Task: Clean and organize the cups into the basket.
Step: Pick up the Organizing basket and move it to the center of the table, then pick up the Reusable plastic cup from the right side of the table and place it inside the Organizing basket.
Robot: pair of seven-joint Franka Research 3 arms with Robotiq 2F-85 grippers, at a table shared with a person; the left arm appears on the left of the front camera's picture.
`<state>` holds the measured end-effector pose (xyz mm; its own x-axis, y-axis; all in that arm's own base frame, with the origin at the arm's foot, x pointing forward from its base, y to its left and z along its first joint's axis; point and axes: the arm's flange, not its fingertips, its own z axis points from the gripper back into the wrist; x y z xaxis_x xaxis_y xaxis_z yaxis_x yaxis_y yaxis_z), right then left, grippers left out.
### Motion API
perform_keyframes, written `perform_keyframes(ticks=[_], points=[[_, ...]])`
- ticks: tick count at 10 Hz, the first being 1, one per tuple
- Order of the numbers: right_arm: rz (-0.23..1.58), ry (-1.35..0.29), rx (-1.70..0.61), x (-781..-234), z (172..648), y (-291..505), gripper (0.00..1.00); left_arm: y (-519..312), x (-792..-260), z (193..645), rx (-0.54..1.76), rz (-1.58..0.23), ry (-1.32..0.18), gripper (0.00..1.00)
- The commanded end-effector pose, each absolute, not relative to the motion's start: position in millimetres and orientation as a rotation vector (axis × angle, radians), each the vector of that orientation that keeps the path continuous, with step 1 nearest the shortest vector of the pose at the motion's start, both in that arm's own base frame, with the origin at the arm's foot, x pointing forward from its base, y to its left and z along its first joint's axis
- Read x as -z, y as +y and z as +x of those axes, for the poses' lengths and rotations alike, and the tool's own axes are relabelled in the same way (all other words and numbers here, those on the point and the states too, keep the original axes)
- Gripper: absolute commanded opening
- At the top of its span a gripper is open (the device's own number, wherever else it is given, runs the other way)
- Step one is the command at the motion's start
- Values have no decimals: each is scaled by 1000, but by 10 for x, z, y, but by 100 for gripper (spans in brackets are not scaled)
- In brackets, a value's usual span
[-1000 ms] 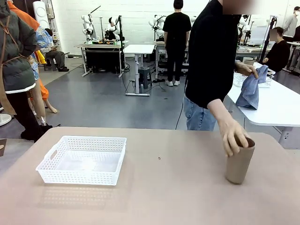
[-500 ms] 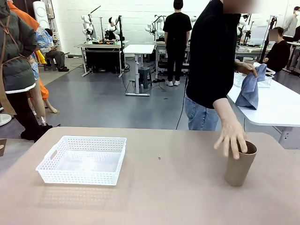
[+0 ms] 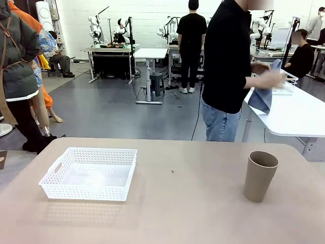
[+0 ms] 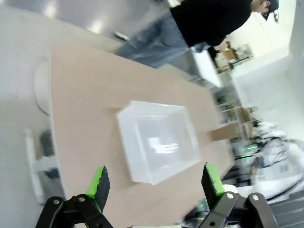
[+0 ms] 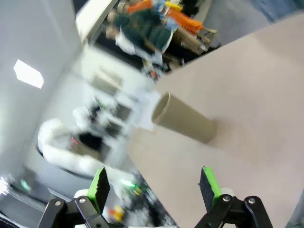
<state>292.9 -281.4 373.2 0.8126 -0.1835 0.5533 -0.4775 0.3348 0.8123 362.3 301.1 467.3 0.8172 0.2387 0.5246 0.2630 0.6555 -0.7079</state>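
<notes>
Basket (image 3: 90, 173) lies left on table (image 3: 183, 208), cup (image 3: 260, 176) right.

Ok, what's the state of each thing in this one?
basket: upright, empty.
brown cup: upright, nobody touching it, outside the basket.
left pincer: open, holding nothing.
right pincer: open, holding nothing.
person's hand: at the far table, on a blue cloth.

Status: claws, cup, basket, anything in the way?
Both open, empty: left claw, right claw. Brown cup upright, well right of empty basket. Person's hands clear of cup.
</notes>
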Motion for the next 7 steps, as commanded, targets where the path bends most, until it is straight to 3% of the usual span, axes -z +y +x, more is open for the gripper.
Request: perform_keyframes(ticks=[1,2,4,7], points=[[1005,-778,-572,-3618,2983,-2265,100,2459,-4898,3602,169,-452,-775,100],[911,-846,-668,-3555,3071,-2094,100,2269,-4934,3673,226,-236,-902,100],[822,-928,-810,-3398,3224,-1811,100,1865,-4802,3787,366,45,-807,100],[852,-885,-877,-3212,3269,-1622,100,1312,-4598,4022,441,303,-653,100]])
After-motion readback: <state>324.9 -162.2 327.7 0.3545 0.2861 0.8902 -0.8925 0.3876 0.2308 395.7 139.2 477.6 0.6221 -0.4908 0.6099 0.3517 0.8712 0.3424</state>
